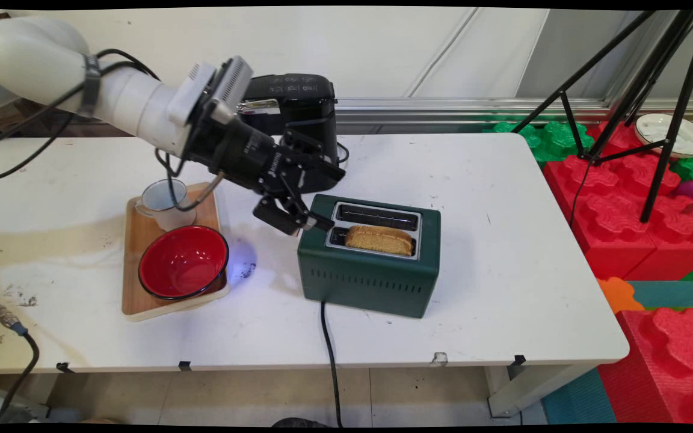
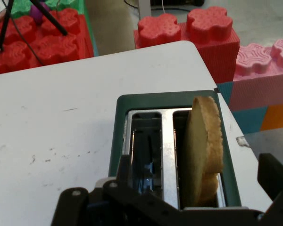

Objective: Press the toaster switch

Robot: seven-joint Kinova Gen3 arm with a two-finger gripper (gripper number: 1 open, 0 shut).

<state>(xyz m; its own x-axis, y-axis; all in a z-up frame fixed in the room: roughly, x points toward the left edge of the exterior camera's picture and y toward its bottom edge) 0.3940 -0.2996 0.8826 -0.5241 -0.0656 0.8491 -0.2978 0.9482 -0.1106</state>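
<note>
Main view looks down across the table; close hand view shares the toaster (image 1: 370,258) (image 2: 172,155).

A white table (image 1: 491,180) is standing before a pale wall (image 1: 382,48), whose foot a metal rail (image 1: 443,111) is running along. To the right, red foam blocks (image 1: 623,204) and green ones (image 1: 554,138) are covering the floor, and a black tripod (image 1: 659,90) is standing among them. Beige tiles (image 1: 232,397) are showing under the table's near edge.
</note>
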